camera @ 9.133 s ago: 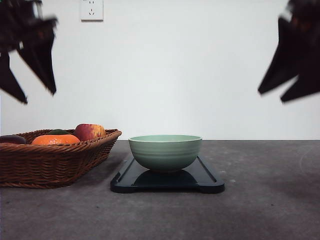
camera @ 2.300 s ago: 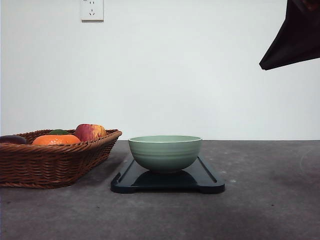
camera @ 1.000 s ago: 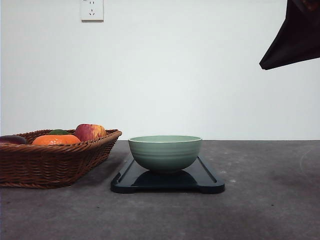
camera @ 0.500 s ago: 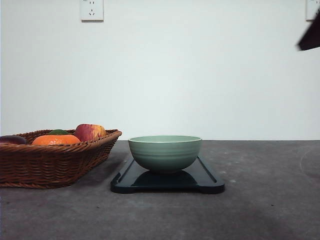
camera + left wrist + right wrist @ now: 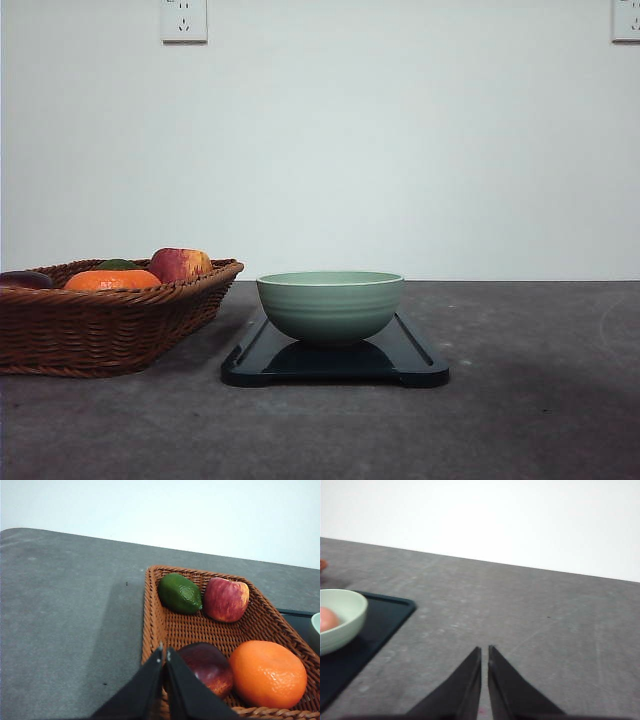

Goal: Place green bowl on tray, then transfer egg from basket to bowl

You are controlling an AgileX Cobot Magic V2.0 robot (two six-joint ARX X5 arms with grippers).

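The green bowl (image 5: 331, 305) stands upright on the black tray (image 5: 400, 364) in the middle of the table. In the right wrist view the bowl (image 5: 340, 615) holds a pale pink egg (image 5: 327, 619), and the tray (image 5: 380, 617) lies under it. The wicker basket (image 5: 110, 325) sits left of the tray. My left gripper (image 5: 164, 652) is shut and empty, hovering over the basket's (image 5: 200, 630) near rim. Over bare table right of the tray, my right gripper (image 5: 485, 652) is shut on nothing.
The basket holds an orange (image 5: 267, 674), a red apple (image 5: 226, 599), a dark red fruit (image 5: 207, 666) and a green avocado (image 5: 180, 593). Grey tabletop (image 5: 530, 400) spreads right of the tray. Wall sockets (image 5: 184, 20) sit on the white wall behind.
The right arm has risen out of the front view's upper right corner. Earlier, the left arm also left that view. Bowl, tray and basket have not moved.
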